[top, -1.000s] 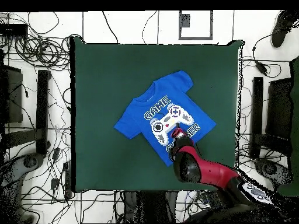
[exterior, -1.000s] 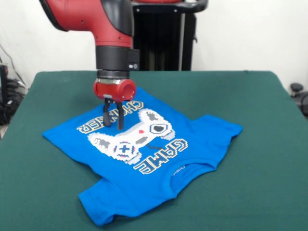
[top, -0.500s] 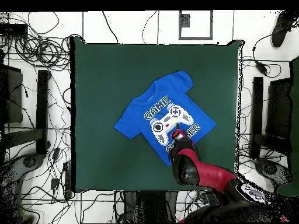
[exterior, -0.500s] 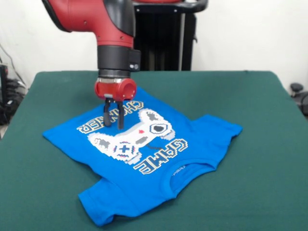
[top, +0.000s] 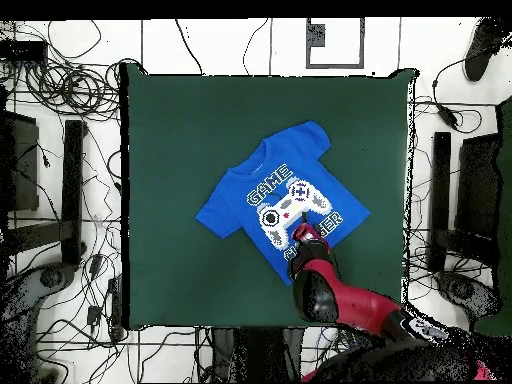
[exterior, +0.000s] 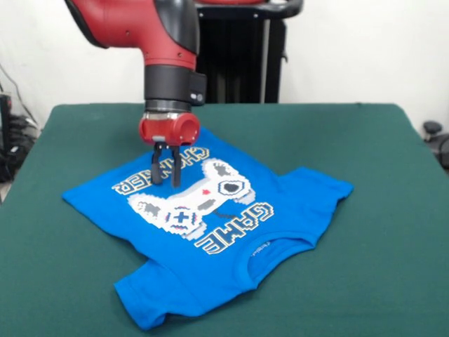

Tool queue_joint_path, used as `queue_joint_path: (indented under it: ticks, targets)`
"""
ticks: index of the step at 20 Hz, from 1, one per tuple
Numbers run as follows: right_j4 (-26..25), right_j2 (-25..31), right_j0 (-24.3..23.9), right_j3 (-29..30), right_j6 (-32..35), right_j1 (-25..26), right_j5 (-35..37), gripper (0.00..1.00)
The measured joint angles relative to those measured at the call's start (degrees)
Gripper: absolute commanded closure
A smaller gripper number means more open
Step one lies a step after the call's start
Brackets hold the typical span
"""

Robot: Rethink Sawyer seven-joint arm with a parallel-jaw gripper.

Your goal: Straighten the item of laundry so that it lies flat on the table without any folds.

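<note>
Near the middle of the table (exterior: 393, 210), set a little toward the robot's edge in my overhead view, the blue T-shirt (exterior: 210, 232) lay print side up and skewed to the table's edges. Most of it looked flat. Its hem pointed at the robot's edge and its collar at the opposite edge. I judged the job to be at the smoothing stage, with little left: 1 sleeve, at the corner nearest the front camera, looked bunched, with a fold line where it met the body, and the other sleeve lay rumpled at its edge.

My gripper (exterior: 166, 181) hung at a tilt from a slanted wrist over the "CHANGER" lettering (exterior: 158, 172), close to the hem. Its 2 fingers (exterior: 176, 170) stood narrow, with only a slim gap between them, and held nothing. The tips seemed just at or above the cloth; I could not tell whether they touched it.

My next move, as I read it, called for going to the bunched sleeve, pinching its outer edge and drawing it outward toward the open felt. Too deep a pinch could drag the whole shirt.
</note>
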Motion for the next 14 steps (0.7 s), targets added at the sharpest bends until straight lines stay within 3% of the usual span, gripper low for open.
queue_joint_path:
  ticks: [14]
  targets:
    - [-1.07,-0.37,-0.45,0.52,0.0,0.88,-3.69,0.0]
